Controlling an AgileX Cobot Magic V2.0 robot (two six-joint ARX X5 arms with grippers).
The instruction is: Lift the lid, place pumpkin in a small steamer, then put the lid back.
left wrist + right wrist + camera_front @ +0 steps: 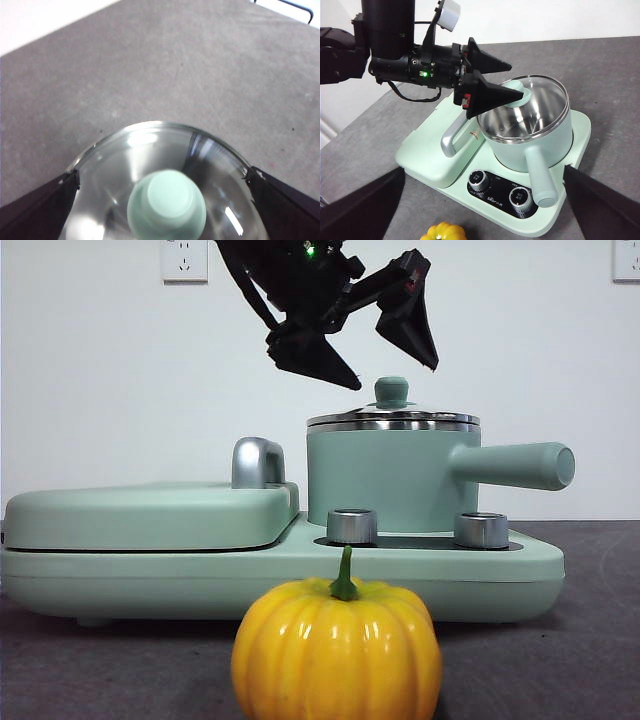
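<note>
**Mint-green knob between the spread jaws of the left pincer**

Mint-green enamel covers nearly everything on the grey table (pixel 590 640): a twin-plate cooker (pixel 470 570) with a broad flat cover (pixel 150 515) on one side, its chrome handle (pixel 257 462) standing upright, and the small steamer (pixel 390 475) seated on the other side, its long straight handle (pixel 515 465) pointing out over two steel dials (pixel 352 526).

The lid (pixel 392 418), clear glass with a shiny steel rim, rests on the small steamer's rim and closes the pot. In the right wrist view the polished steel inside shows through the glass. The lid's small knob (pixel 166 205) stands upright at its centre.

The left pincer (pixel 358 335) hangs just above the lid. Its two black jaws are spread wide apart, one to each side of the knob, and they grip nothing. In the left wrist view the jaws sit at the lid's opposite edges with the knob between them; whether they touch the rim cannot be told. In the front view the right jaw tip is a little higher than the knob's top, the left one a little lower.

The pumpkin (pixel 337 650), glossy yellow-orange and ribbed with a short green stem, sits on the table in front of the cooker, near the dials and apart from the cooker's base.

The right pincer (pixel 480 210) waits high and back from the cooker, above the pumpkin's side of the table, its jaws wide apart and empty.
</note>
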